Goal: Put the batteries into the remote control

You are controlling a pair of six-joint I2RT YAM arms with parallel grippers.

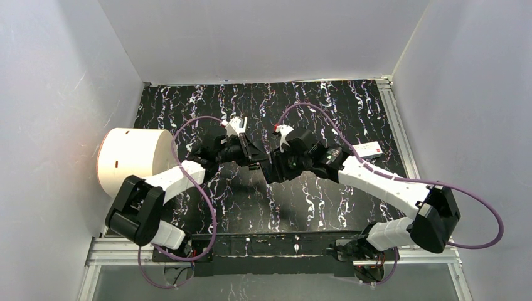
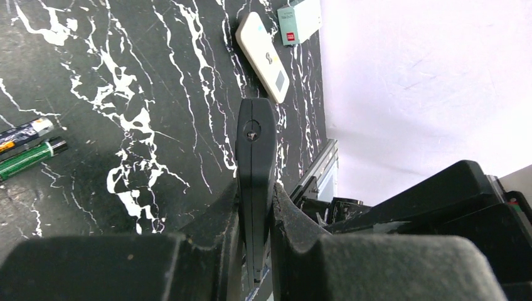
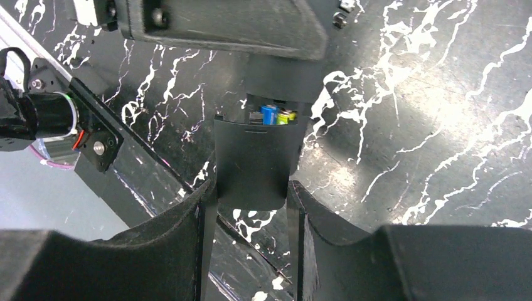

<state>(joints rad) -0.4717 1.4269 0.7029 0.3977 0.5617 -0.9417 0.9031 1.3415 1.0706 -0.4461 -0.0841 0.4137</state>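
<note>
The left end effector (image 2: 255,200) clamps the slim black plastic remote control (image 2: 255,144) by its edges. Small blue and green cylinder batteries (image 3: 274,116) sit inside it; the right end effector (image 3: 251,188) pinches its thin black cover (image 3: 254,157), likely light and slippery.

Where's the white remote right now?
The white remote lies flat on the right side of the table in the top view; the left wrist view shows it just past the black remote, beside a small grey box.
</note>
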